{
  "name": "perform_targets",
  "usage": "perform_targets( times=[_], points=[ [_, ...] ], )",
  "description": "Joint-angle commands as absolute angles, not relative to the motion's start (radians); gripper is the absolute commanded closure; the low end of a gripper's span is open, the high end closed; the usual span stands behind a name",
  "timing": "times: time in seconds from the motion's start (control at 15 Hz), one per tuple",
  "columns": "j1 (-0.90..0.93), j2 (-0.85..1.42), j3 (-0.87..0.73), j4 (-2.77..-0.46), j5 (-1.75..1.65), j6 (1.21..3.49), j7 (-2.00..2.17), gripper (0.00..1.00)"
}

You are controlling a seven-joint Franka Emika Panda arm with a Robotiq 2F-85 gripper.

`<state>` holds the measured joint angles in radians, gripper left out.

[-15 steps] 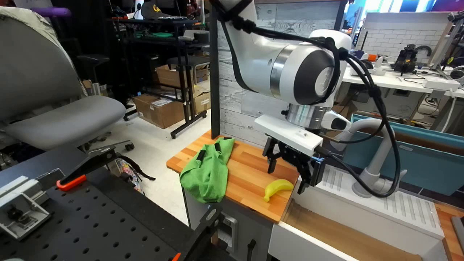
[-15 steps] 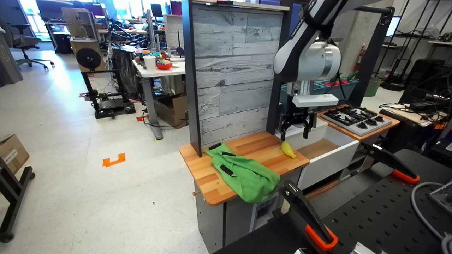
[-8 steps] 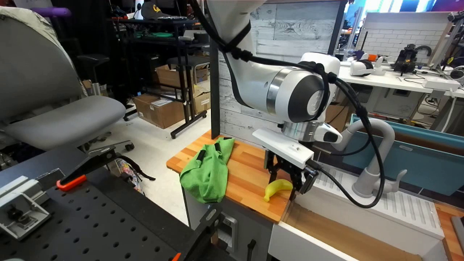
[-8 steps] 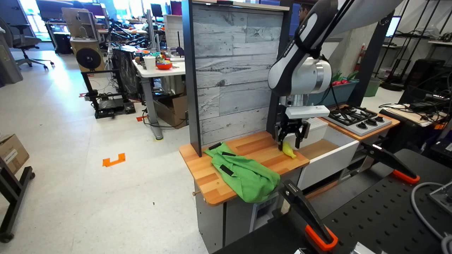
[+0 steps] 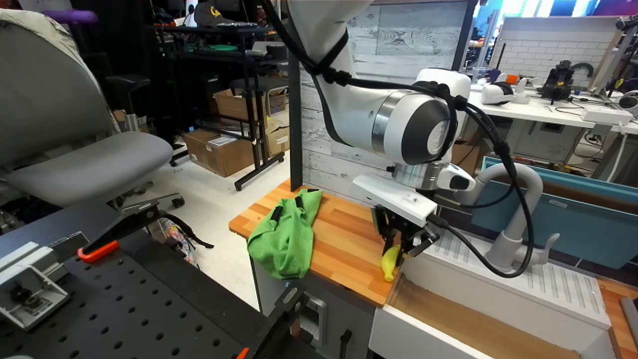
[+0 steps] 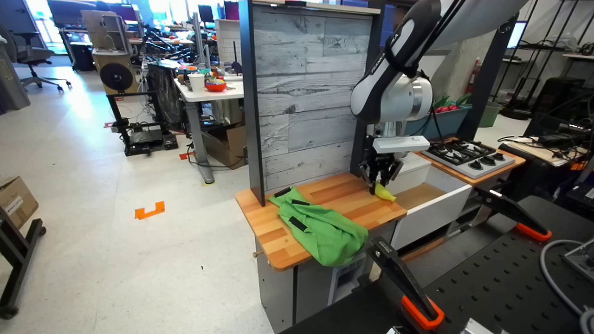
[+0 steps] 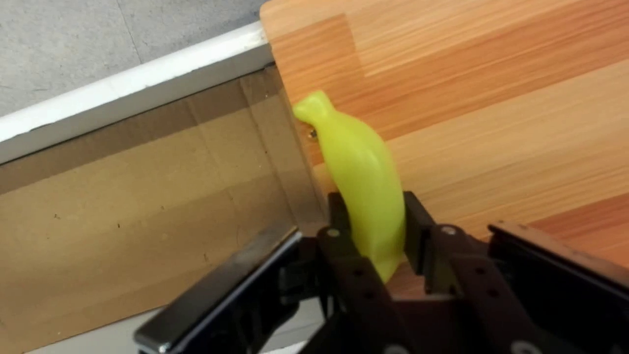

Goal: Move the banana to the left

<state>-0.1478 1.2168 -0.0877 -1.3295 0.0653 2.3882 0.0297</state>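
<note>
The counter is made of wood, striped lighter and darker, and is rounded at a corner. A green cloth, marked with black patches, is laid crumpled on it and draped over an edge. The banana is seen near another edge; whether the counter is touched cannot be told.

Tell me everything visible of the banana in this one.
The banana is smooth, bright yellow and gently curved, with a plastic-looking sheen and a blunt stub at one end. The gripper is shut on it, touching both long sides, away from the stub; the opposite end is partly hidden. It is by the edge of the wooden counter, beside the sink, stub toward the front. Whether it touches the wood I cannot tell.
</note>
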Motion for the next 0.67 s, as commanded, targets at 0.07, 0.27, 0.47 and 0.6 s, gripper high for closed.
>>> perform_targets(
  times=[0.07,0.27,0.47,0.6],
  points=[
    [-0.143,1.244,-0.086,-1.28,0.055,2.379,0.039,0.95],
    [-0.148,1.2,-0.071,-1.334,0.057,2.418,0.01,0.94],
    [-0.153,1.152,-0.056,-1.392,0.056,2.463,-0.027,0.94],
    [-0.155,1.115,-0.048,-1.44,0.054,2.505,-0.056,0.94]
  ],
)
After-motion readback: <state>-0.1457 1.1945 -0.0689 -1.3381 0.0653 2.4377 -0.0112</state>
